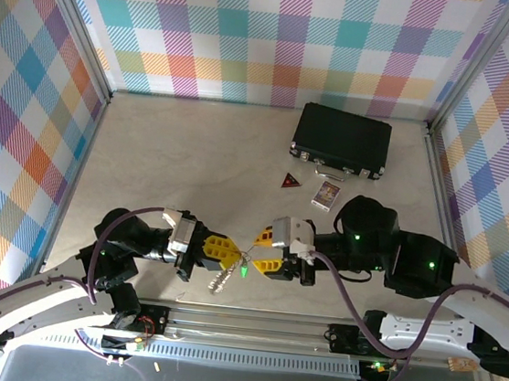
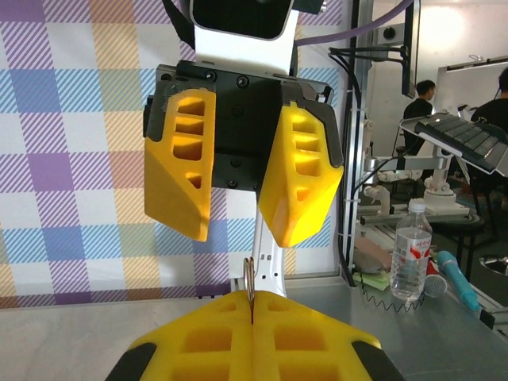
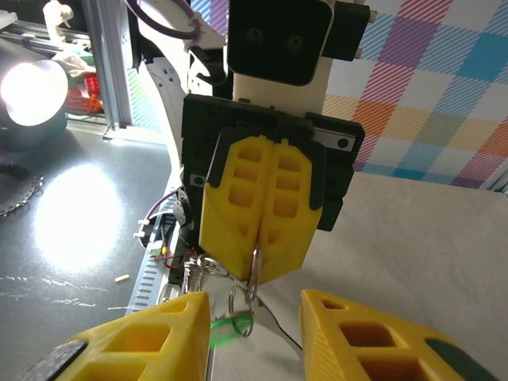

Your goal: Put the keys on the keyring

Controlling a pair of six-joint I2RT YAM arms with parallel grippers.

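Left fingers (image 3: 238, 198) pressed together, pinching keyring (image 1: 219, 281); chain hangs under my tips, above desk (image 1: 193, 165). Just below pinch dangles green key (image 3: 226, 328), just off the tips of my spread right fingers (image 3: 159, 337).

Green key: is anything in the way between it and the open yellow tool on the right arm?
Nothing visible blocks it. The green key hangs just below the small metal rings pinched in the left tool's shut tips, and it sits just off the tips of the open right tool's fingers.
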